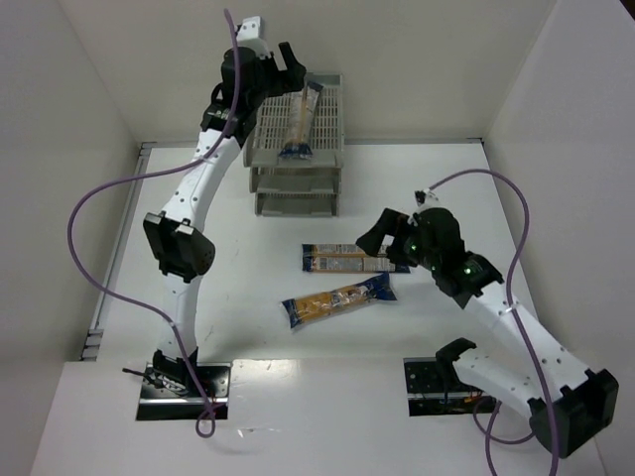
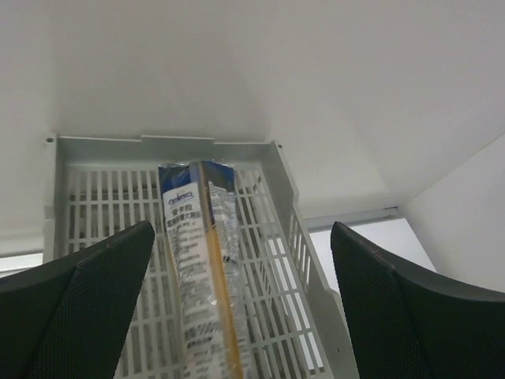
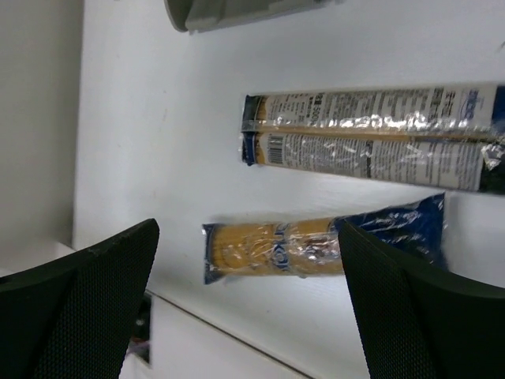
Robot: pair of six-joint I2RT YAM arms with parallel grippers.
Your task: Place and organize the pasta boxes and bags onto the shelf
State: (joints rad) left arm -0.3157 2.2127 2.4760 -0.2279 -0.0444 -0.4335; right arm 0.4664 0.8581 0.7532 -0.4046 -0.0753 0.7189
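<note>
Pasta is what you are putting away, and one pack [image 2: 201,260] already lies in the top tray [image 2: 102,154] of the shelf [image 1: 298,203]. It runs front to back down the middle, flat on the slots, so there is room on both sides of it for more.

Your left gripper [image 2: 241,237] hangs over that tray. Its fingers [image 2: 79,308] are spread wide, one on each side of the pack, and they hold nothing. I think this pack is done, and wide fingers mean the arm can pull away without dragging it.

Two more packs lie on the table [image 1: 446,178], in front of the shelf. The longer one [image 1: 347,260] lies straight across. The other [image 1: 337,300] lies just beside it, nearer to you and a bit slanted.

Your right gripper [image 3: 248,229] hovers above these two. Its fingers are wide apart too, and empty. It looks ready to come down on one. Grab across the thin side, near the middle, so the pack does not droop.
</note>
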